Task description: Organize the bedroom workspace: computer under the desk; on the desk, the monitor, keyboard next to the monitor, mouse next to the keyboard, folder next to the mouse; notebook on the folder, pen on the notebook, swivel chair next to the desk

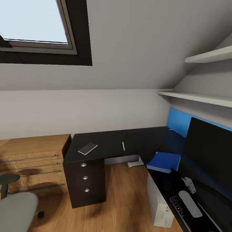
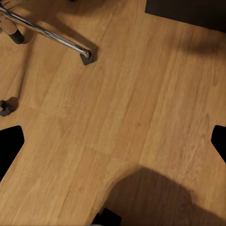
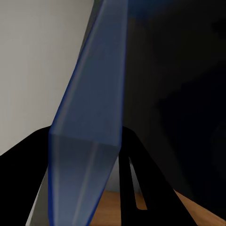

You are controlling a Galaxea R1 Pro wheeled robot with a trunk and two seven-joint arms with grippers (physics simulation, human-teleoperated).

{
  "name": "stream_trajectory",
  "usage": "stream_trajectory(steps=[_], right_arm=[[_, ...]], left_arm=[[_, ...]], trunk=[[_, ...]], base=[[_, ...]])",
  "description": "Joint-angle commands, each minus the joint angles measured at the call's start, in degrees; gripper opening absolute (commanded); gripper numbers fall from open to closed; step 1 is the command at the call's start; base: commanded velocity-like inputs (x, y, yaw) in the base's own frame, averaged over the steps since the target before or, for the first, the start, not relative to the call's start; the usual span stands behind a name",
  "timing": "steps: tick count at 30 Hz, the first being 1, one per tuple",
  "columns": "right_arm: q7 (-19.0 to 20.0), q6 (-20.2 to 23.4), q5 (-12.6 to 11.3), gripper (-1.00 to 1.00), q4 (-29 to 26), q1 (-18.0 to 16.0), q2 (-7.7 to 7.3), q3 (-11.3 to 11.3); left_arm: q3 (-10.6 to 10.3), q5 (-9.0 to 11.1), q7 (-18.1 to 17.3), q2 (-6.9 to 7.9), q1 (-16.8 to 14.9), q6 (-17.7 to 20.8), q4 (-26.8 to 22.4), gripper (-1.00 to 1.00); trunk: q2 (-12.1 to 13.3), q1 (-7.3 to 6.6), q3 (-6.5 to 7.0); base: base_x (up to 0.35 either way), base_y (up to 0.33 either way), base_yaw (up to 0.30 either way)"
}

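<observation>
Bedroom, mid-task: we hold folder (image 1: 163, 161) in clenched right gripper (image 1: 173, 170), resting at surface (image 1: 109, 145) edge beside monitor (image 1: 207, 154). Left gripper (image 2: 113, 141) spread over floor. Notebook (image 1: 87, 148), pen (image 1: 123, 145) unstacked; swivel chair (image 1: 16, 209) apart. Computer (image 1: 159, 206) below.

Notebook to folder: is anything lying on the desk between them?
Only the pen lies on the desk between the notebook and the folder. It lies flat, so a lifted carry should clear it. The folder's top looks bare.
</observation>
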Motion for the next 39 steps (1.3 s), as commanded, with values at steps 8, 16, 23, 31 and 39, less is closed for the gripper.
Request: stream_trajectory(steps=[8,16,23,31,39], right_arm=[[-0.2,-0.2,-0.5,-1.00,-0.1,-0.1,-0.03,0.1],[-0.2,-0.2,-0.5,-1.00,-0.1,-0.1,-0.03,0.1],[-0.2,-0.2,-0.5,-1.00,1.1,-0.5,-0.27,0.1],[-0.3,-0.2,-0.7,-1.00,2.1,-0.7,-1.68,0.0],[-0.3,-0.1,-0.7,-1.00,2.1,-0.9,-1.78,0.0]], left_arm=[[-0.7,-0.2,0.3,0.11,0.0,-0.1,-0.1,1.00],[-0.5,-0.1,0.3,0.13,0.0,-0.1,-0.1,1.00],[-0.5,-0.1,0.3,0.13,0.0,-0.1,-0.1,1.00],[-0.4,0.0,0.3,0.13,0.0,-0.1,-0.1,1.00],[-0.4,0.1,0.3,0.13,0.0,-0.1,-0.1,1.00]], trunk=[[-0.1,0.00,-0.08],[-0.1,0.00,-0.08],[-0.1,0.00,-0.08],[-0.1,0.00,-0.08],[-0.1,0.00,-0.08]], base=[[0.038,0.000,0.000],[0.109,0.000,0.000],[0.006,0.000,0.000],[0.000,0.000,0.000],[0.000,0.000,0.000]])
